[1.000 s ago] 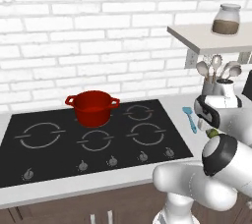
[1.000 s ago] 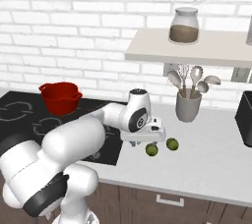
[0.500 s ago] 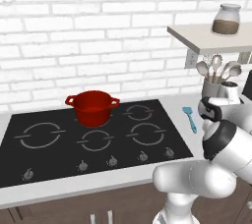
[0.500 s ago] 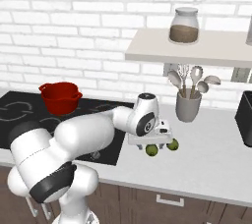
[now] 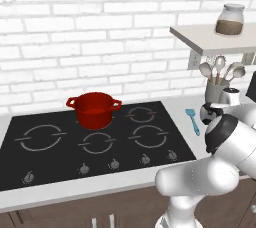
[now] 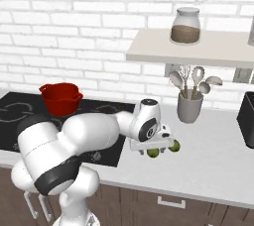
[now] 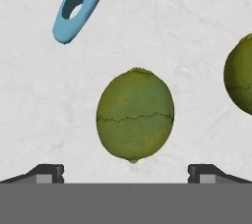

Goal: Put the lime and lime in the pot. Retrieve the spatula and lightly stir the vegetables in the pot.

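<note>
Pot (image 5: 94,109) is sitting on the black cooktop (image 5: 50,157), its inside hidden at these angles. Two limes are lying on the desk (image 6: 218,163) right of the cooktop: near lime (image 7: 135,115) is sitting just beyond the wide-open fingertips (image 7: 44,173), untouched; second lime (image 7: 239,74) is lying just beside it. One spatula (image 5: 192,120) is lying flat on the desk nearby. Grey utensil holder (image 6: 189,106) is holding spoons and a whisk. One jar (image 6: 185,25) is standing on the shelf (image 6: 193,51).

white brick wall (image 5: 100,37), pale shelf (image 6: 198,46), black cooktop (image 5: 60,147), light counter (image 6: 218,165)
</note>
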### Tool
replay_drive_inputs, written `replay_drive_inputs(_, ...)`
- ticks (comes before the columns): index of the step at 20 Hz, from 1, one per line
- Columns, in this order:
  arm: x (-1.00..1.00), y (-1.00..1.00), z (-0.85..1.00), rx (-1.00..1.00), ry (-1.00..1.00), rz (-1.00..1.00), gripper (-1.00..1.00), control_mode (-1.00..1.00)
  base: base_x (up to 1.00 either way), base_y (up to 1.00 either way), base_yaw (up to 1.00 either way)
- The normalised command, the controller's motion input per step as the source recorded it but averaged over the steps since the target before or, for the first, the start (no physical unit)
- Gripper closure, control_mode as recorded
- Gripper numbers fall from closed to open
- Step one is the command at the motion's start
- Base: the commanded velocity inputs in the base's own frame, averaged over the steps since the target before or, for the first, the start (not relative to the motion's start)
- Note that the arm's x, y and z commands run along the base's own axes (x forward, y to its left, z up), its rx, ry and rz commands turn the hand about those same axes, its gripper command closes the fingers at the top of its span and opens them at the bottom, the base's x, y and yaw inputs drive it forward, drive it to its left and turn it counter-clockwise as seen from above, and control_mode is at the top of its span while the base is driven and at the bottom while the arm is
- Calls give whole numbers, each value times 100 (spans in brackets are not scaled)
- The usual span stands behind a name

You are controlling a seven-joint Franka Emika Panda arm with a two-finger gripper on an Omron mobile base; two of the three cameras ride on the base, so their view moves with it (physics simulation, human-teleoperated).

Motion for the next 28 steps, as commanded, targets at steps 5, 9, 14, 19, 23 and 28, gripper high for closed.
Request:
replay_drive_inputs(5,6,0,-6,1,-1,2,-100,-100,0,0,0)
replay_drive_inputs(9,8,0,0,3,-6,1,-100,-100,0,0,0)
replay_drive_inputs(14,7,0,-1,2,-6,1,-100,-100,0,0,0)
replay_drive_inputs(19,2,0,-9,0,-1,1,-100,-100,0,0,0)
replay_drive_inputs(23,0,0,-19,0,0,2,-100,-100,0,0,0)
replay_drive_inputs(28,0,7,-19,0,0,0,-100,-100,0,0,0)
